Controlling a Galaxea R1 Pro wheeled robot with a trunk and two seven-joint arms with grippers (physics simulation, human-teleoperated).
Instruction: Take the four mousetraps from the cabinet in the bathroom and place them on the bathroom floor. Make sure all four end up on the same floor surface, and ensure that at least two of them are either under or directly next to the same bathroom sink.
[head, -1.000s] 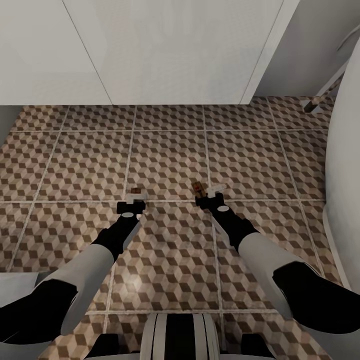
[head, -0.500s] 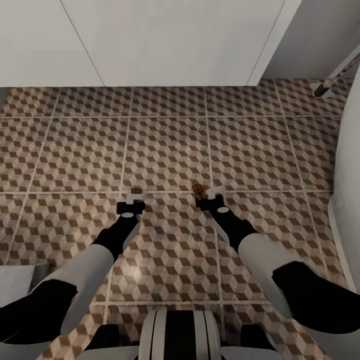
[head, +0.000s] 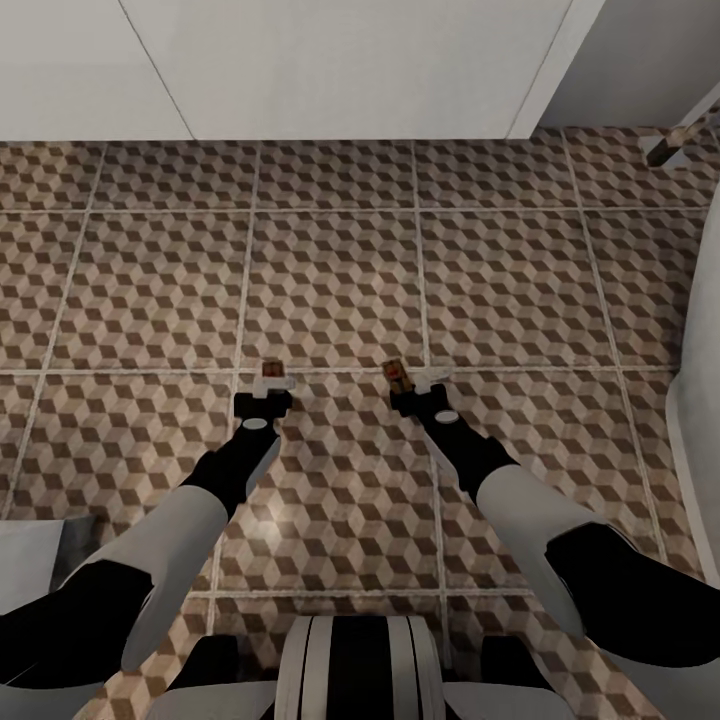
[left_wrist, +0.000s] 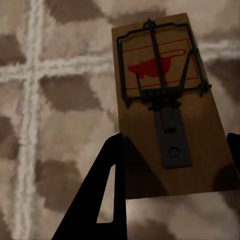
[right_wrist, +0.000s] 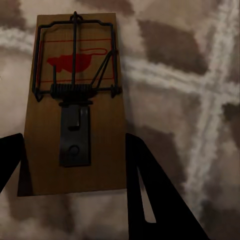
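Note:
Both arms reach down toward the bathroom floor (head: 330, 270) in the head view. My left gripper (head: 268, 388) is shut on a small brown mousetrap (head: 272, 372) that pokes out past its fingers. In the left wrist view that mousetrap (left_wrist: 165, 100) sits clamped between the two dark fingers (left_wrist: 107, 190), close above the tiles. My right gripper (head: 408, 388) is shut on a second mousetrap (head: 396, 374); this mousetrap (right_wrist: 75, 100) shows its red mouse print and wire spring. The sink's white vanity front (head: 300, 70) stands about one and a half tiles beyond both traps. The cabinet is in view.
A white curved fixture (head: 702, 350) runs along the right edge, close to my right arm. A slanted leg with a dark foot (head: 668, 150) stands at the far right corner. A pale grey object (head: 35, 555) lies at the lower left.
The whole picture has shifted: the vanity and grout lines slid up the frame, so the camera moved. Both grippers keep their traps and hold the same spots in the view.

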